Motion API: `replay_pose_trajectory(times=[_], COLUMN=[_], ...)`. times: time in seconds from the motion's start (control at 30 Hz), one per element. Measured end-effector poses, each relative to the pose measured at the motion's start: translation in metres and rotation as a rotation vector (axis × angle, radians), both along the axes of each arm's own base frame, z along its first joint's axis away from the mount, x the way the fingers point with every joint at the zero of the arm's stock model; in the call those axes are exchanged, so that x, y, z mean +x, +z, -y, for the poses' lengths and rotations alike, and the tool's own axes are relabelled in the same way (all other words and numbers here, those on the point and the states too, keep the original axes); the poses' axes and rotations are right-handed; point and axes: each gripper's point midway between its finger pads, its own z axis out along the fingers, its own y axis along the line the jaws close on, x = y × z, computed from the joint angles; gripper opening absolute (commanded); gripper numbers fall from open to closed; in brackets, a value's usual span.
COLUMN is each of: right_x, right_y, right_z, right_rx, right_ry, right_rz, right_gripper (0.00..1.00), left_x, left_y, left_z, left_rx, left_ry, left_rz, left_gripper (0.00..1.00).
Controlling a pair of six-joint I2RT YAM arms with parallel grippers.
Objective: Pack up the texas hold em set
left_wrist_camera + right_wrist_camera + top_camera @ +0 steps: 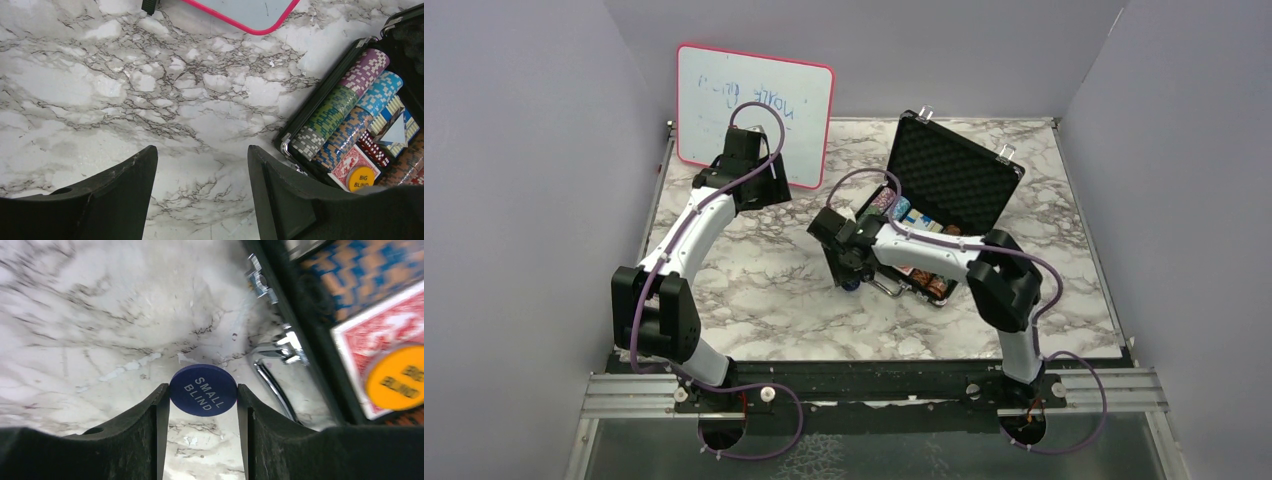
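Right fingers point(159, 410) are pinching button point(203, 389) rim, left fingers point(145, 165) gaping empty; thin edge grip could be slipping before case point(295, 305).

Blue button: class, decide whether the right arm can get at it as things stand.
Likely yes: the blue button sits uncovered beside the case, and the right claw touches its edges on both sides.
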Motion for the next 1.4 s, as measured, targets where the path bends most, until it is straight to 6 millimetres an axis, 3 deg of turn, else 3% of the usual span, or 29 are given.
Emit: replay_pose_trajectory(times=[0.2, 0.3, 0.37, 0.5, 0.63, 0.83, 1.07, 1.4], right_x=[0.029, 0.053, 0.071, 0.099, 0.110, 0.125, 0.135, 0.144], right_y=[0.073, 0.104, 0.110, 0.097, 0.080, 0.068, 0.032, 0.027], right_z=[0.003, 0.025, 0.048, 0.099, 0.137, 0.154, 0.167, 0.166], right_rx=[0.137, 0.193, 0.196, 0.153, 0.100, 0.081, 0.016, 0.015], right_ry=[-0.082, -0.184, -0.270, -0.424, -0.514, -0.564, -0.583, -0.558], right_rz=[0.181, 0.256, 0.281, 0.281, 0.260, 0.255, 0.206, 0.224], right_gripper=[0.46, 0.46, 0.46, 0.46, 0.46, 0.46, 0.46, 0.49], left_x=[0.000, -0.001, -0.001, -0.004, -0.008, -0.009, -0.009, -0.011], left_y=[0.000, 0.000, 0.000, -0.005, -0.010, -0.011, -0.010, -0.013], left_z=[0.000, 0.002, 0.003, 0.005, 0.007, 0.010, 0.011, 0.013], left_rx=[-0.003, -0.009, -0.014, -0.023, -0.032, -0.045, -0.050, -0.056], left_ry=[-0.002, -0.008, -0.013, -0.022, -0.031, -0.044, -0.050, -0.060], left_rz=[-0.001, -0.003, -0.005, -0.018, -0.033, -0.036, -0.036, -0.042], left_gripper=[0.69, 0.69, 0.69, 0.69, 0.69, 0.69, 0.69, 0.70])
